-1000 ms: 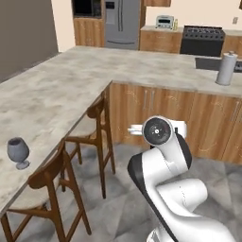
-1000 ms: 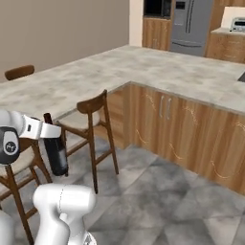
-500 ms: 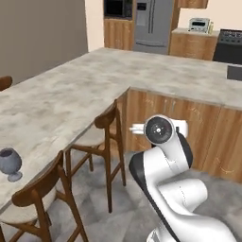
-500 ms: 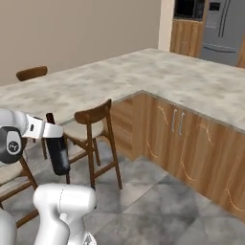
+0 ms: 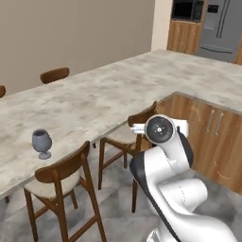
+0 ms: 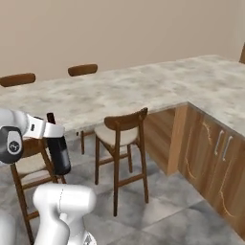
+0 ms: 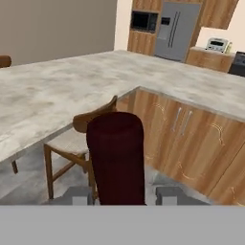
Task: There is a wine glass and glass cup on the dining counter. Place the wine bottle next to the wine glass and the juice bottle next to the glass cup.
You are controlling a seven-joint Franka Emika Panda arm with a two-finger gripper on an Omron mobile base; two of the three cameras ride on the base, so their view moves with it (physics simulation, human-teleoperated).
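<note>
In the left base view the dining counter (image 5: 108, 94) runs from about 9 o'clock up toward 2 o'clock, its pale marbled top bare except for the wine glass (image 5: 41, 143), which stands upright near the counter's near edge at roughly 9 o'clock, above a wooden chair (image 5: 64, 177) tucked beneath. The white arm fills the 5 o'clock part of the picture, and a second chair (image 5: 134, 127) sits just behind it at the counter's inner corner. In the right base view the gripper (image 6: 56, 134) is at 9 o'clock, closed on the wine bottle (image 6: 58, 152), whose near-black body hangs below the hand while its slim neck rises above it; the bottle is in the air, in front of the counter edge and well apart from the stone top. A chair (image 6: 119, 143) stands at the middle of the picture. In the hand view the bottle's dark red neck stands between the two fingertips (image 7: 76, 196) at 6 o'clock, with the counter stretching from 9 o'clock to 3 o'clock and a steel fridge (image 7: 177, 31) at 1 o'clock.
</note>
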